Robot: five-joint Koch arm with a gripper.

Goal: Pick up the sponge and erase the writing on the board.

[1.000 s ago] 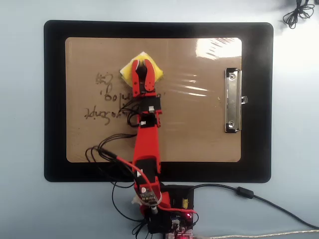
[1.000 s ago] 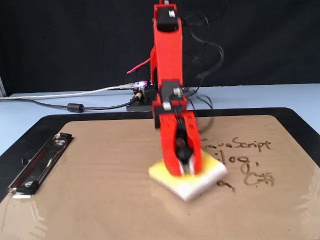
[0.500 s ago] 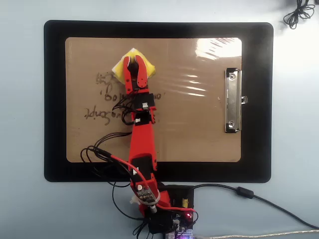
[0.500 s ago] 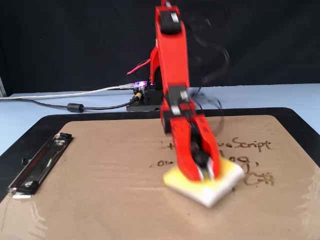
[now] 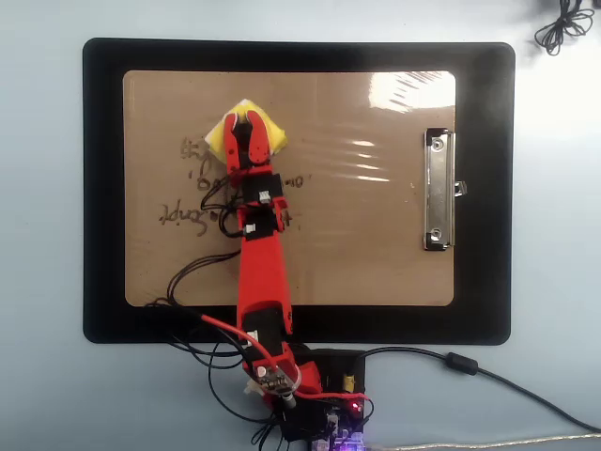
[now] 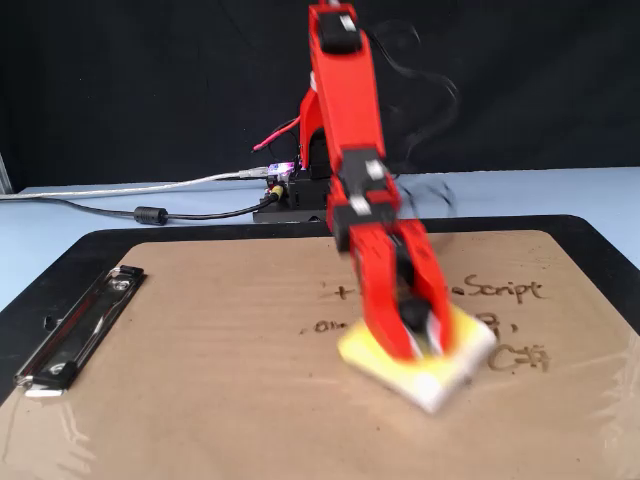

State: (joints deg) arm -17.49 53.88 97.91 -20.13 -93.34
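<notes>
My red gripper (image 5: 245, 123) (image 6: 424, 338) is shut on the sponge's black knob. The yellow sponge (image 5: 267, 134) (image 6: 465, 340) with its white base rests flat on the brown board (image 5: 357, 244) (image 6: 200, 380), over the middle of the writing. Dark marker writing (image 5: 183, 216) (image 6: 508, 291) shows left of the arm in the overhead view and right of it in the fixed view. Faint smudged traces (image 6: 322, 326) lie on the other side of the sponge. The arm hides part of the text.
The board lies on a larger black mat (image 5: 488, 188) (image 6: 70, 250). Its silver clip (image 5: 437, 188) (image 6: 75, 325) sits at the far end from the writing. The arm's base with cables (image 5: 310, 395) (image 6: 150, 213) stands beyond the mat's edge.
The gripper has slid the sponge across the board toward the writing, leftward in the overhead view and rightward in the fixed view. More of the lettering is now covered or smeared.
</notes>
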